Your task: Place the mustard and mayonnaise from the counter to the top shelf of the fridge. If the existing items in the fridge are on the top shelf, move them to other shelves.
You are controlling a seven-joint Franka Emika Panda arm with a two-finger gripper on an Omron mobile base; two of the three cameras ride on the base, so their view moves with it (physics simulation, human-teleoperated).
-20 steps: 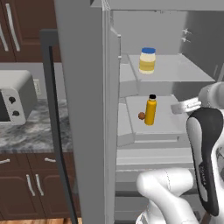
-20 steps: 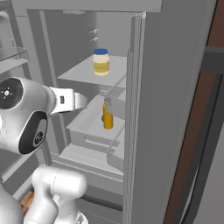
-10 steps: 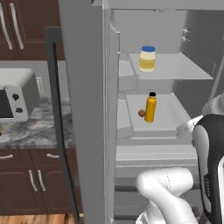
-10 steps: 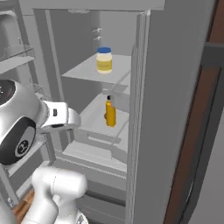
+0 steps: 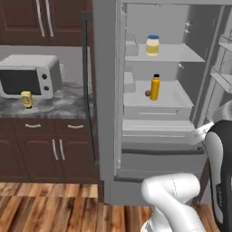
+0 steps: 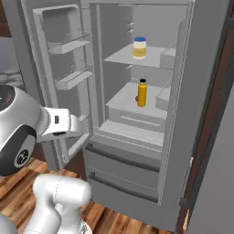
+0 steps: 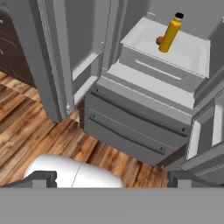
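Mayonnaise (image 5: 152,45) sits on the top shelf (image 5: 176,55) of the open fridge (image 6: 137,137). Mustard (image 5: 26,99) stands on the bench (image 5: 54,106) in front of the microwave (image 5: 31,76) — well left of the fridge. Orange-yellow bottle (image 7: 170,33) and small brown ball (image 7: 159,40) share the second shelf. Hand (image 7: 111,179) spread wide, empty, low by the fridge drawers — mayonnaise well above it, mustard far to its left.

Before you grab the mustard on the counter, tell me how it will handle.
The mustard looks small and narrow, so it is probably light and likely to tip when nudged. Its smooth yellow body may be slippery, and as a squeeze bottle it could give under a hard pinch. It stands upright before the microwave, limiting approach from behind.
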